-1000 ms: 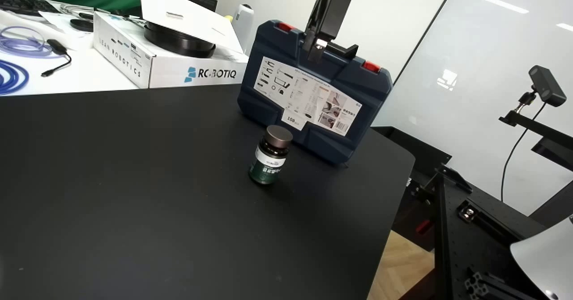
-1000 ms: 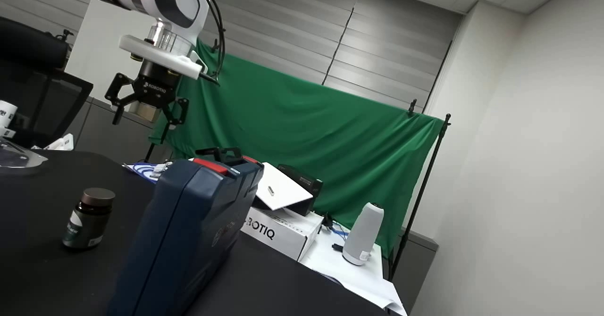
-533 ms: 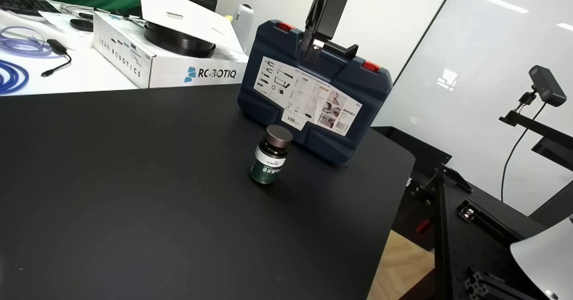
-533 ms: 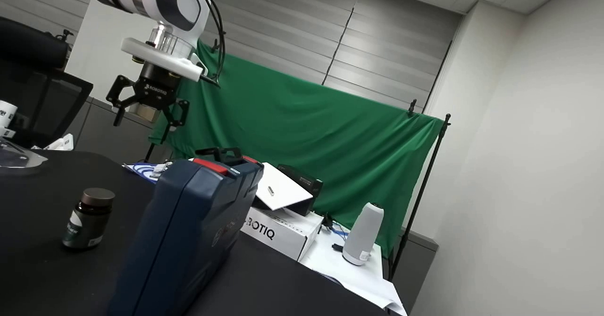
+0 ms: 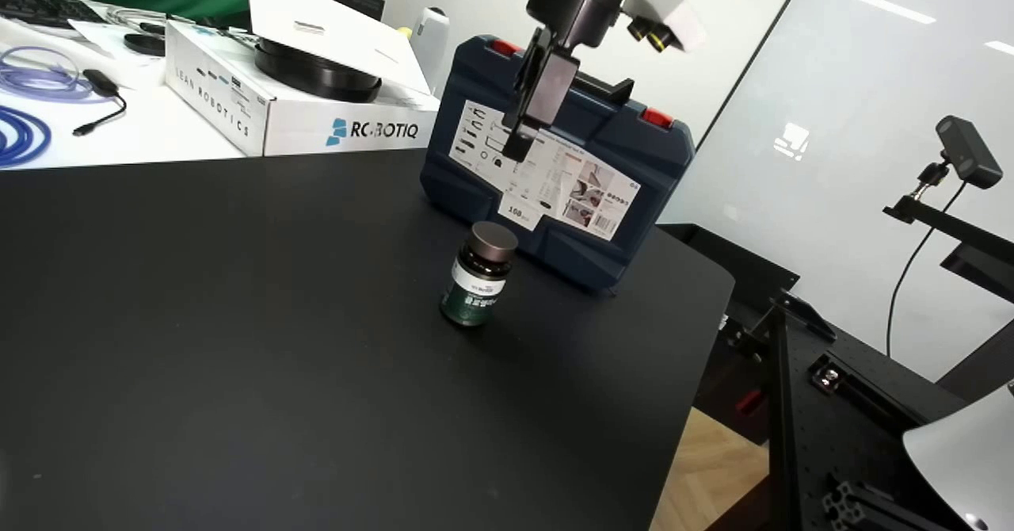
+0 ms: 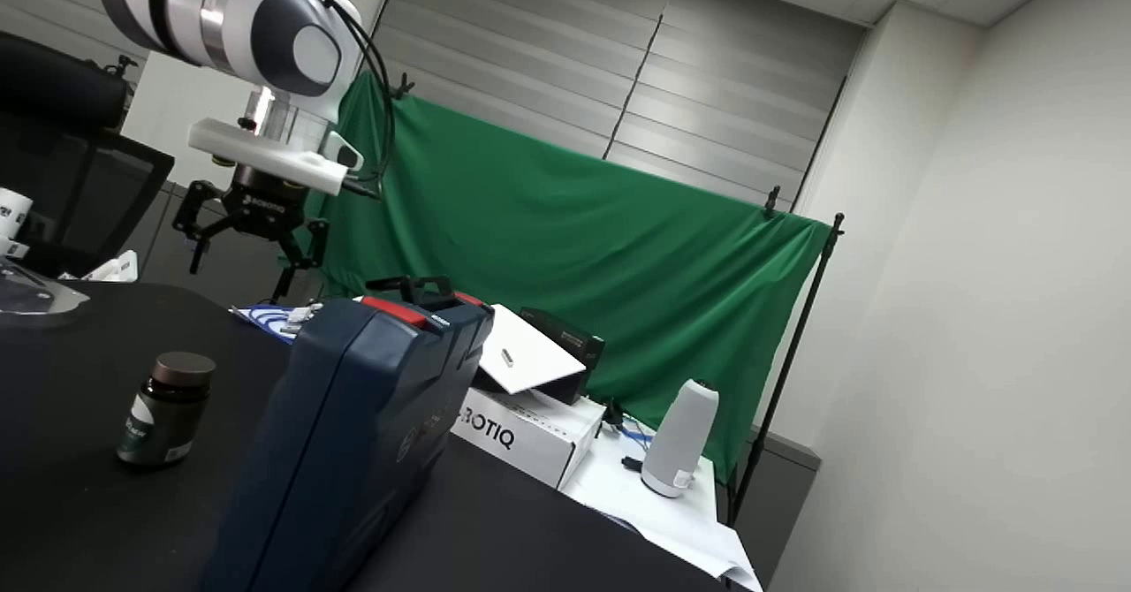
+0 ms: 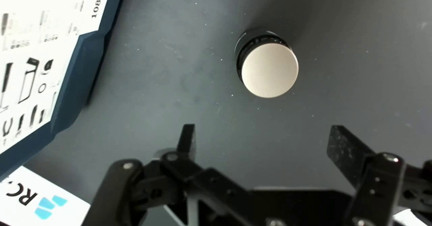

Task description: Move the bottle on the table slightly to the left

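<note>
The bottle (image 5: 475,284) stands upright on the black table (image 5: 238,341), with a brown cap, a white band and a green label. It also stands upright in an exterior view (image 6: 168,411). In the wrist view I look down on its pale round cap (image 7: 270,71), ahead of the fingertips. My gripper (image 5: 519,147) hangs above the table, higher than the bottle and apart from it. Its fingers are wide apart with nothing between them in the wrist view (image 7: 263,131) and in an exterior view (image 6: 238,283).
A blue tool case (image 5: 554,166) stands close behind the bottle and also shows at the left of the wrist view (image 7: 77,74). A white Robotiq box (image 5: 348,127) sits on the white table beyond. The black table's edge (image 5: 705,372) runs right of the bottle.
My gripper has moved down, and to the left in both exterior views, mostly within the last half second. The bottle and the case have not moved.
</note>
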